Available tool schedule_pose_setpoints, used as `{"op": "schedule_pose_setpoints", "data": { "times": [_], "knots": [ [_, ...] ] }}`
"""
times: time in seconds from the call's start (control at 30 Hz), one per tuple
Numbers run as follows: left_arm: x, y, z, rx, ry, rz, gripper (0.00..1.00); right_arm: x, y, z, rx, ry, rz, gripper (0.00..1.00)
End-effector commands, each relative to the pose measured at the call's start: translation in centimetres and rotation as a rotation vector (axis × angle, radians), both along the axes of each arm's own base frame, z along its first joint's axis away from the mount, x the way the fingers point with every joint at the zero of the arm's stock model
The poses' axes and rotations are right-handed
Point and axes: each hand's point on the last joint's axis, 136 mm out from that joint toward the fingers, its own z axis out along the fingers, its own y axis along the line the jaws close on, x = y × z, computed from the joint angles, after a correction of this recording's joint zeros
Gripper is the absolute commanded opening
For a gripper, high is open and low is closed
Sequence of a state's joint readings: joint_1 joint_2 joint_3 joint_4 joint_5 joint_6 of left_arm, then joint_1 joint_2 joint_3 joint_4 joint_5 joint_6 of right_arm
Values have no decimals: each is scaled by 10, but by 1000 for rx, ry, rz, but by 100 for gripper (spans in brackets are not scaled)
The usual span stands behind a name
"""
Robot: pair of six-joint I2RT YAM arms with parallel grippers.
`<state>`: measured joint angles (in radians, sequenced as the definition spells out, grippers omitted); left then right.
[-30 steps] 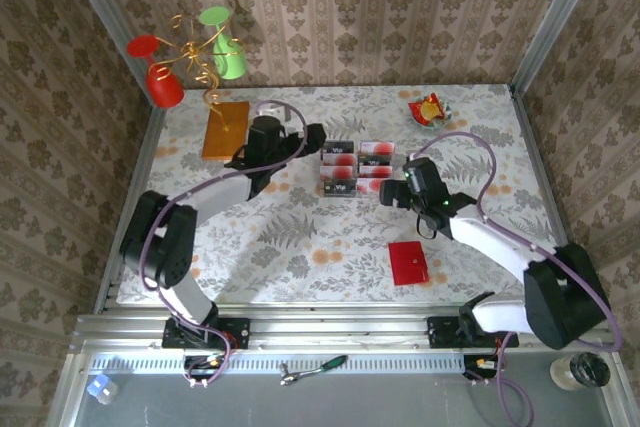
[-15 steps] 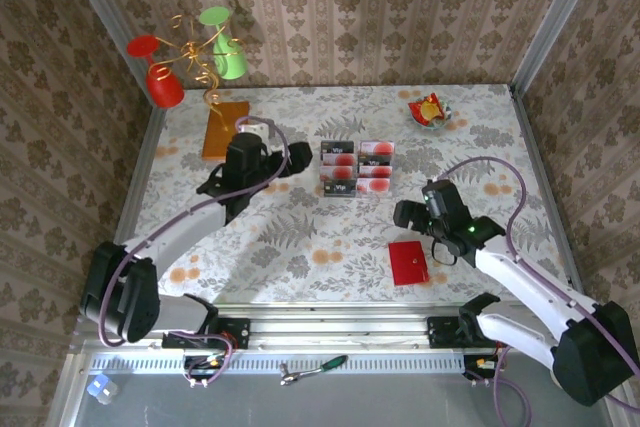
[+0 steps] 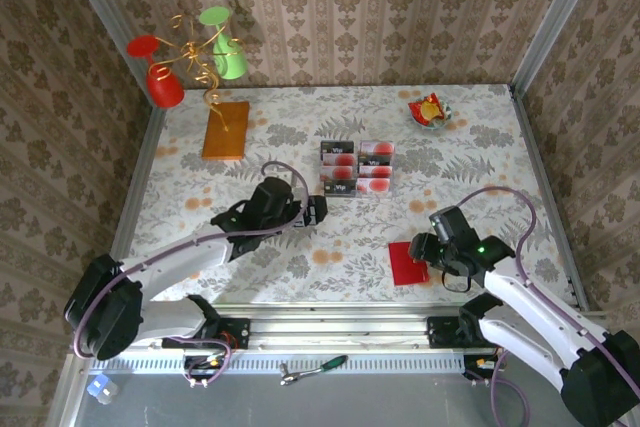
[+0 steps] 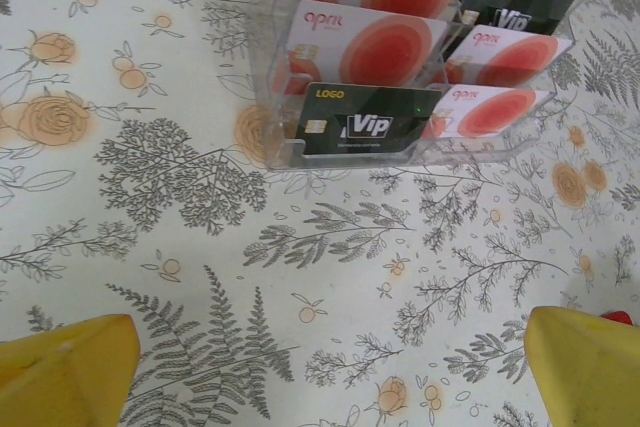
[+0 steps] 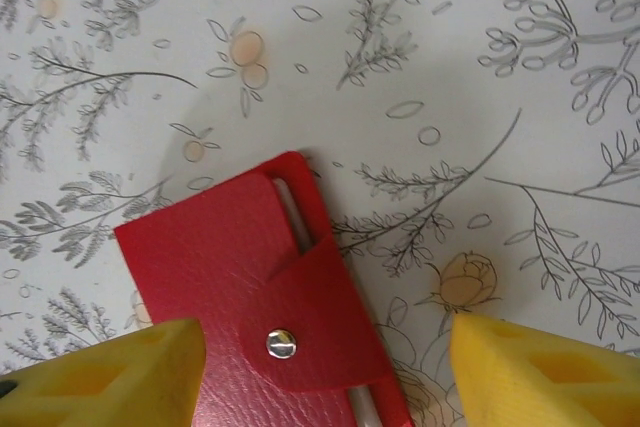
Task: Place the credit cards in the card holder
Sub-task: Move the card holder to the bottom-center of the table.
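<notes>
Two yellow fingertips of the right gripper (image 5: 322, 377) stand partly apart astride the card holder (image 5: 240, 267). It lies snapped shut and flat on the table (image 5: 480, 67) near its front edge, skewed to the jaw line. Whether either pad touches it is hard to judge. Farther off, the left gripper (image 4: 327, 367) gapes wide and empty, with the credit cards (image 4: 365, 127) straight ahead in their clear rack (image 4: 275, 152).

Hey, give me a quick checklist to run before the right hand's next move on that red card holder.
1. Card holder lies between the right hand's fingers: ok.
2. Right hand open: ok.
3. Holder open for cards: not ok, snapped shut.
4. Left hand open, facing the credit cards: ok.
5. Right fingers touching holder: cannot tell.
</notes>
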<state>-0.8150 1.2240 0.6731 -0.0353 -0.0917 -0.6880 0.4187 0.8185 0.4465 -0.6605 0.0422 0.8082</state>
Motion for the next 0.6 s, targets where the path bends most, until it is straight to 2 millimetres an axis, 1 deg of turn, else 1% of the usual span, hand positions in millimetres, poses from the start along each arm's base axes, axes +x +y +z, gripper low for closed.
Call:
{"op": "schedule_pose_setpoints", "data": {
  "times": [0.0,0.1,0.23,0.43,0.47,0.57],
  "knots": [
    [9,-9,8,17,-30,16,100,-12,0,-14,18,74,-25,67],
    [9,-22,6,24,-26,-13,100,-9,4,-21,31,85,-19,67],
    [10,-35,4,34,-27,-35,100,-7,13,-27,59,100,12,68],
    [8,-43,-1,43,-21,-56,100,-7,25,-28,109,120,54,70],
    [8,-44,-2,44,-20,-57,100,-2,30,-25,131,96,62,70],
    [8,-44,-5,47,-12,-61,100,0,37,-24,168,92,76,70]
  ]
}}
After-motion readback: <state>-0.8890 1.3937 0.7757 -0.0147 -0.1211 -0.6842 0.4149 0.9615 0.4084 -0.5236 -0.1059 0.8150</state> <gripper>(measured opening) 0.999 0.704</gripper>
